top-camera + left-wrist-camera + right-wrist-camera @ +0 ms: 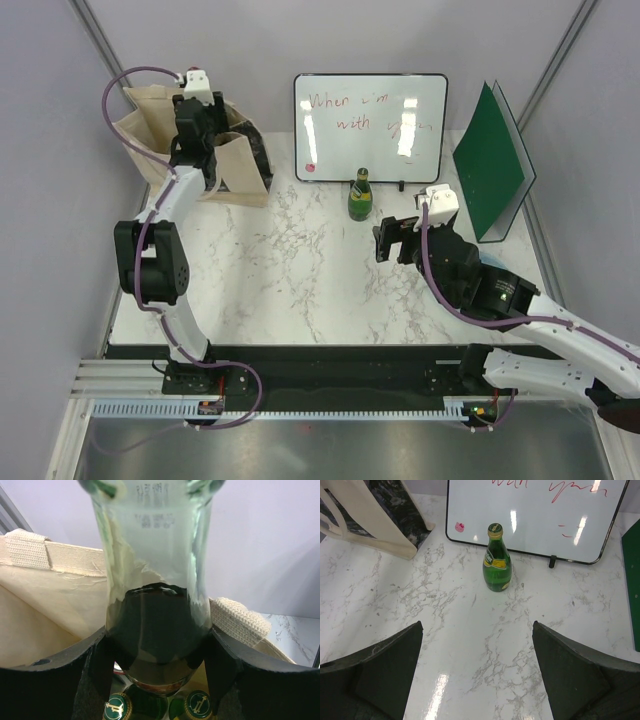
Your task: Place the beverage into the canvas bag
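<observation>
The beige canvas bag (pixel 143 128) stands open at the table's back left, its black print (pixel 255 152) facing right. My left gripper (pixel 190 118) hangs over its mouth, shut on a clear glass bottle of dark drink (pixel 157 625). In the left wrist view the gripper (pixel 159 666) holds this bottle low over the cloth rim (pixel 75 565), with two green bottle caps (pixel 116 707) inside the bag below. A green bottle with a yellow label (pixel 359 195) stands in front of the whiteboard. My right gripper (pixel 388 240) is open and empty, well short of that green bottle (pixel 496 560).
A whiteboard (pixel 371 128) with red writing leans at the back centre. A green folder (pixel 490 170) stands at the back right. The bag's corner (pixel 380 520) shows at the upper left of the right wrist view. Grey walls close in on both sides.
</observation>
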Motion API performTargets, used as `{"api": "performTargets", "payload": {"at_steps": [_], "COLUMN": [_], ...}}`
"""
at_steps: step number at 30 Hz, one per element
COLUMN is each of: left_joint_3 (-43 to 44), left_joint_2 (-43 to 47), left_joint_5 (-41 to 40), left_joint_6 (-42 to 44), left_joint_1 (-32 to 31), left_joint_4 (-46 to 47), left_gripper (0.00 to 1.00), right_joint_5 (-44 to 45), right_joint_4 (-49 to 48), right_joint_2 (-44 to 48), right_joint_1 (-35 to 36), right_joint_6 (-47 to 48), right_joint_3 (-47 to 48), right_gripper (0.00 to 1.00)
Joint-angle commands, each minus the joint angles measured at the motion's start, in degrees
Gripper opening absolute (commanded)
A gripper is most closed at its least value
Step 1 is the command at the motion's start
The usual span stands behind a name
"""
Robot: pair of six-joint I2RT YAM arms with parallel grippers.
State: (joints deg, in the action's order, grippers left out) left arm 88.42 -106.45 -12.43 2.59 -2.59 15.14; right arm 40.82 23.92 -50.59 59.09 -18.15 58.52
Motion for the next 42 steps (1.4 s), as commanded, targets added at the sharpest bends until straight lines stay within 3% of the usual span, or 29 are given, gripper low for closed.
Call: {"api": "performTargets", "payload": {"at_steps": [1,5,13,20,32,42], "left_joint_3": [0.2,-1.3,0.0,-0.5,-1.5,-2.8], "left_joint_2": [1.4,2.2,1.7,1.0,-2.5,-4.6], "left_joint_5": [-2.5,-0.4,-4.0,0.4,3.9,3.3], "left_joint_6": [2.3,-0.1,2.1,-1.8,-5.4,-5.3], "left_joint_1": [0.8,0.7,1.0,1.4,1.4,1.4], "left_joint_4": [8.3,7.5,8.6,3.6,1.3,1.6], "left_gripper": [0.02,0.02,0.02,0.02,0.15,0.18], "right_joint_5": [0.8,0.9,1.1,0.6,1.0,2.0], "right_joint_4": [-1.9,-2.4,-2.5,-3.2,-3.4,-4.0], "right_joint_2": [0.6,0.0,0.6,-0.6,0.4,0.4], "right_joint_1": [0.1,0.0,0.0,0.1,0.0,-0.2], "right_joint_6": [0.8,1.0,1.0,0.8,0.8,1.5], "right_joint_3": [-0.3,-0.5,-0.9,-1.0,-2.1,-3.2], "right_gripper": [0.98,0.98,0.98,0.98,0.98,0.98]}}
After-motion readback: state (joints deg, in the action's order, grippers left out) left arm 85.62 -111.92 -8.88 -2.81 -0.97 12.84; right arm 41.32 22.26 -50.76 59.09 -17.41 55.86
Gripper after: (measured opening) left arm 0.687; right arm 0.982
